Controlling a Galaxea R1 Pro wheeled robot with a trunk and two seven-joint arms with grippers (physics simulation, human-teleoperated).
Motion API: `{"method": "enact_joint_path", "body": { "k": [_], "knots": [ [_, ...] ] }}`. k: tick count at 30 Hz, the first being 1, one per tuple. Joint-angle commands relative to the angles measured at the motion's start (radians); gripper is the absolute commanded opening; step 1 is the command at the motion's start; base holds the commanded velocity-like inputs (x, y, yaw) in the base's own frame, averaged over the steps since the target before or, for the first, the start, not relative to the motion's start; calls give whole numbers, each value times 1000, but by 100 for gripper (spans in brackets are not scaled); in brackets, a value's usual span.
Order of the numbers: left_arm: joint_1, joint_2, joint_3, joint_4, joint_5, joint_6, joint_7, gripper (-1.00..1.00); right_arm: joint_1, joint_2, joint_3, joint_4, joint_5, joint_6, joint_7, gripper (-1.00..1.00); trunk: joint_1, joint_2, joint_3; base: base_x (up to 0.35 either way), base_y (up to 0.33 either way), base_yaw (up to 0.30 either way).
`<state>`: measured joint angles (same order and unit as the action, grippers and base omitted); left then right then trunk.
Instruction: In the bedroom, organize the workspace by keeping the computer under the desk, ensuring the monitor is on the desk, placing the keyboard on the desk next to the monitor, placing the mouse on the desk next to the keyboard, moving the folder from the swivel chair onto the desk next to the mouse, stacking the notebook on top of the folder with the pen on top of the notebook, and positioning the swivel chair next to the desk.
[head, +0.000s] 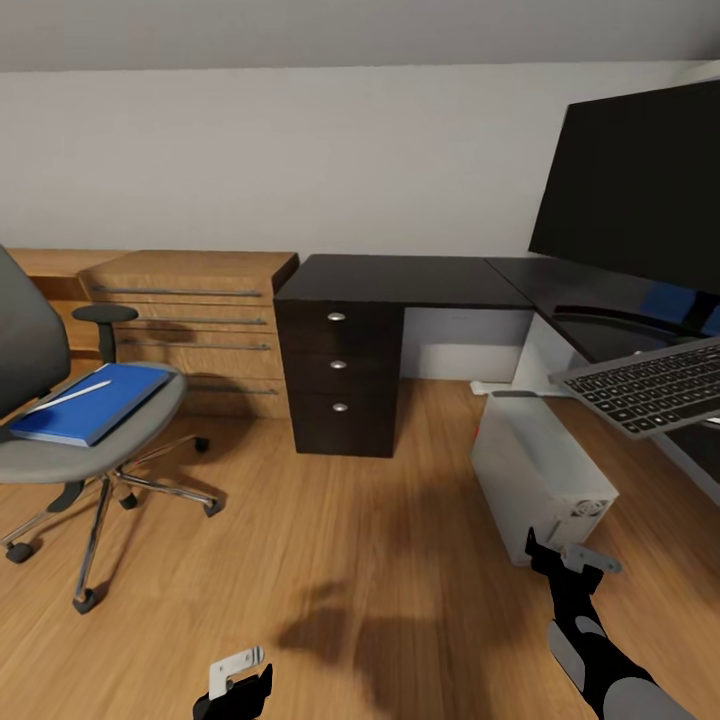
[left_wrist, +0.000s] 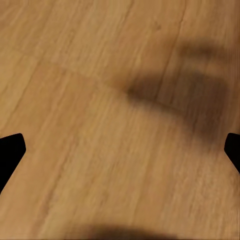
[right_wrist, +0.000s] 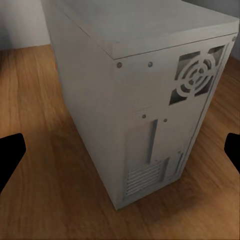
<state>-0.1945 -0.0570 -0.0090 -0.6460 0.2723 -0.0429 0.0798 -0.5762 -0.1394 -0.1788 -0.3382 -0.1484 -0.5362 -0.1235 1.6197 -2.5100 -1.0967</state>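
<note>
Careful: with both jaws spread wide and empty, the right gripper (head: 570, 560) sits near the computer (head: 535, 475) and could nudge it, while the keyboard (head: 650, 385) overhangs the desk (head: 400, 280) edge.

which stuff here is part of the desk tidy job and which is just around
Job: computer, monitor, keyboard, folder, pen, swivel chair, desk.
Just around: wooden shelving, wood floor.

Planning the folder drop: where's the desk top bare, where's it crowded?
The desk is bare on its left wing, above the drawers, as far as the corner. The right wing is crowded: the monitor stands there, and the keyboard juts past the front edge above the computer.
</note>
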Motion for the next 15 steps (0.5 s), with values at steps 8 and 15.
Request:
{"method": "enact_joint_path", "body": {
  "k": [8, 15],
  "knots": [
    [0, 0, -2, 0, 6, -3, 3, 100, -1, 0, 2, 1, -8, -4, 1, 100, 0, 0, -1, 110, 0, 0],
    [0, 0, -2, 0, 7, -3, 3, 100, -1, 0, 2, 1, -8, -4, 1, 100, 0, 0, -1, 21, 0, 0]
  ]
}}
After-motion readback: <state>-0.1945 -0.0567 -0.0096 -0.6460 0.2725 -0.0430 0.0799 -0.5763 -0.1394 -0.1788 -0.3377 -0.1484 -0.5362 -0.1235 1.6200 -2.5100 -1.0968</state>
